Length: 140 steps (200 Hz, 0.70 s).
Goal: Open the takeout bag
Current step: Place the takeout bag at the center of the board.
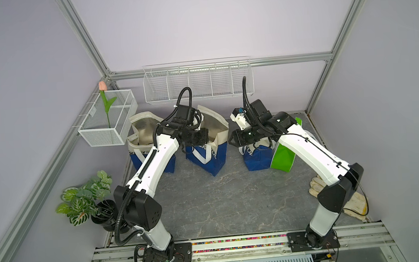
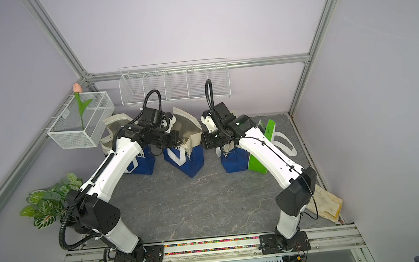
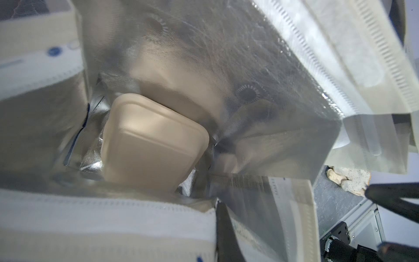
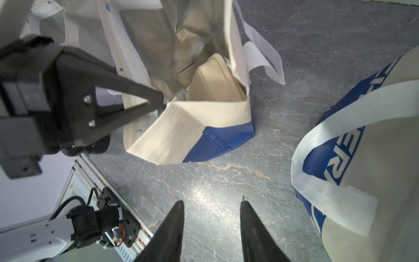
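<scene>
Grey marbled surface (image 1: 209, 208). Takeout bag (image 1: 213, 159) stands mid-frame in a top view, mouth open. Left claw (image 4: 158, 99) is pinched on its rim. Right claw (image 4: 212, 202) is parted and holds nothing.

Inside a robotics lab test cell, a white-and-black left robot arm (image 1: 154, 161) and matching right robot arm (image 1: 312, 151) stand bolted to a slotted aluminium rail (image 1: 238, 247). Silver aluminium frame posts (image 1: 82, 34) and plain lilac wall panels (image 1: 207, 21) enclose the grey marbled worktop (image 1: 221, 199).

Counted on the surface (image 1: 222, 207): takeout bag (image 1: 207, 160), blue and cream, three; green bag (image 1: 282, 156), one; potted plant (image 1: 81, 200), one; work glove (image 1: 316, 184), at least one. Wire basket (image 1: 101, 137), two; tulip (image 1: 102, 85), one; beige container (image 3: 154, 140), one; robot arm (image 1: 154, 159), two.
</scene>
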Available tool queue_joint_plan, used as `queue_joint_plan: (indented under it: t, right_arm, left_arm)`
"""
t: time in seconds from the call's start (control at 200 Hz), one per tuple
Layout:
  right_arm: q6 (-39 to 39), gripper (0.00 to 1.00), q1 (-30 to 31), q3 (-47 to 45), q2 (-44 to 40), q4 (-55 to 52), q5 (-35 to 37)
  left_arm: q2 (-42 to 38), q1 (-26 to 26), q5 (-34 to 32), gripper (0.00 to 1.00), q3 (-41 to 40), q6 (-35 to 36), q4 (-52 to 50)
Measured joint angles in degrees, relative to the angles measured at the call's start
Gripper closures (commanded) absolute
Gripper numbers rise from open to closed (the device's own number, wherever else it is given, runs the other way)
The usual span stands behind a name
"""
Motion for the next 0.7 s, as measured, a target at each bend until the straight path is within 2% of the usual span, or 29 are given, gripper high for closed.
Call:
queue_joint_plan:
  t: [0.065, 0.105, 0.325, 0.42, 0.53, 0.7]
  right_arm:
    - [-0.6, 0.32, 0.0, 3.8, 2.3, -1.0, 0.5]
    - [-1.3, 0.28, 0.1, 6.0, 3.6, -1.7, 0.8]
    - [-3.0, 0.27, 0.9, 16.9, 9.7, -5.4, 3.0]
    - [-4.4, 0.22, 1.6, 22.2, 12.4, -8.2, 4.3]
    - [-7.1, 0.18, 4.8, 28.6, 15.7, -11.7, 10.0]
    - [-7.4, 0.18, 9.6, 38.8, 21.2, -17.9, 19.6]
  left_arm:
    - [-0.1, 0.0, 0.2, 1.0, 0.0, 0.0, 0.0]
    - [-0.1, 0.0, 0.2, 1.0, -0.2, 0.0, 0.1]
    - [-0.9, 0.0, 1.2, 1.0, -0.8, 0.4, 0.2]
    - [-1.4, 0.0, 1.5, 1.0, -0.8, 0.4, 0.2]
    - [-2.1, 0.0, 1.8, 1.0, -0.8, 0.4, 0.2]
    - [-3.4, 0.0, 2.3, 1.0, -0.9, 0.4, 0.2]
